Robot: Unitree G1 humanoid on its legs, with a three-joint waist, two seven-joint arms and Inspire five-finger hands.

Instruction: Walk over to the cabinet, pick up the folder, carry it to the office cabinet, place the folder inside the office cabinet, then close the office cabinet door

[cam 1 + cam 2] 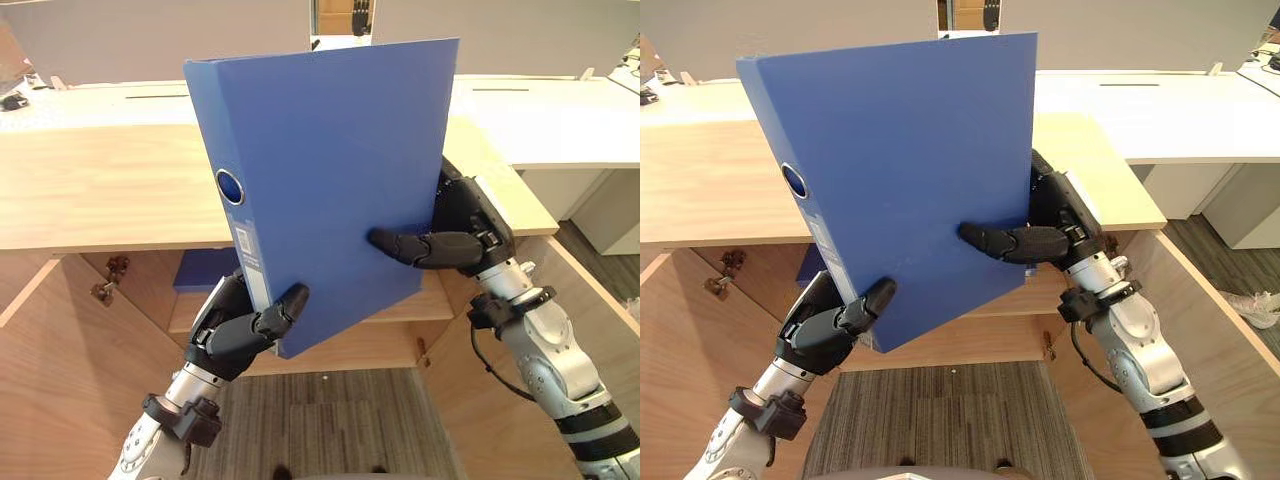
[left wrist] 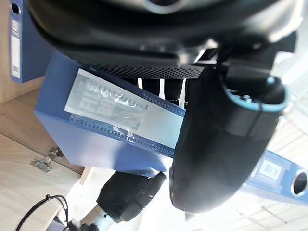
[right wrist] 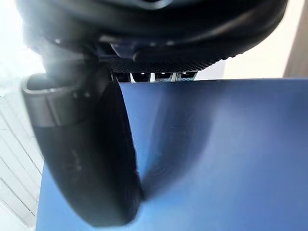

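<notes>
A large blue folder (image 1: 330, 170) is held up in the air, tilted, its spine with a round hole and white label facing left. My left hand (image 1: 235, 330) grips its lower spine corner, thumb on the front cover. My right hand (image 1: 455, 240) clamps the right edge, thumb (image 1: 420, 246) lying across the cover and fingers behind. The left wrist view shows the labelled spine (image 2: 120, 115) against the left hand (image 2: 226, 139). The right thumb (image 3: 91, 159) presses on the blue cover (image 3: 226, 154). Below stands the open wooden office cabinet (image 1: 90, 190), shelf (image 1: 440, 300) behind the folder.
Both cabinet doors (image 1: 60, 370) stand swung open to either side, with hinges (image 1: 108, 280) showing. Another blue folder (image 1: 205, 270) rests on the shelf inside. White desks (image 1: 560, 120) stand behind the cabinet. Grey carpet (image 1: 330, 420) lies below.
</notes>
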